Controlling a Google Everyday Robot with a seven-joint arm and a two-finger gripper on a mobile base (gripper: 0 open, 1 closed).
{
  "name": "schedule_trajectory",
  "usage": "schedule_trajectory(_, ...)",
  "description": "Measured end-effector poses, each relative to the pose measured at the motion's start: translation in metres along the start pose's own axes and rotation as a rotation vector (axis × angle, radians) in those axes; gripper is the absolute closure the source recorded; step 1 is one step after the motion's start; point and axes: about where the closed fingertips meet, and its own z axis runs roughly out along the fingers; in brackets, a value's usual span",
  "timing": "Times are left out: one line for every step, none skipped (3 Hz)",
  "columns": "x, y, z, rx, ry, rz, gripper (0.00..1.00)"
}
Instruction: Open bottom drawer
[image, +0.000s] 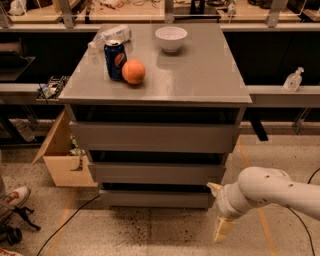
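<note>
Camera view | claw (216, 212) released, spread apart — just beside right edge of bottom drawer (155, 199) | above floor (150, 236)

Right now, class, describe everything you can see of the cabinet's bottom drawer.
The bottom drawer is the lowest, narrowest and shortest of three fronts: plain matte grey, no handle, looking like painted board or metal. It appears shut and level, set back beneath the middle drawer with a dark gap above, just over the speckled floor. The gripper hangs by its right end, fingers open; the upper one lies near the top right corner, contact unclear.
</note>
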Motion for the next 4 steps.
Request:
schedule_trajectory(0.013, 0.005, 0.047, -0.038, 0.0, -0.049, 0.0)
schedule_trajectory(0.028, 0.008, 0.09, -0.04, 0.009, -0.068, 0.0)
schedule_trajectory(0.039, 0.003, 0.131, 0.007, -0.003, -0.06, 0.0)
schedule_trajectory(0.039, 0.003, 0.131, 0.007, -0.003, -0.06, 0.0)
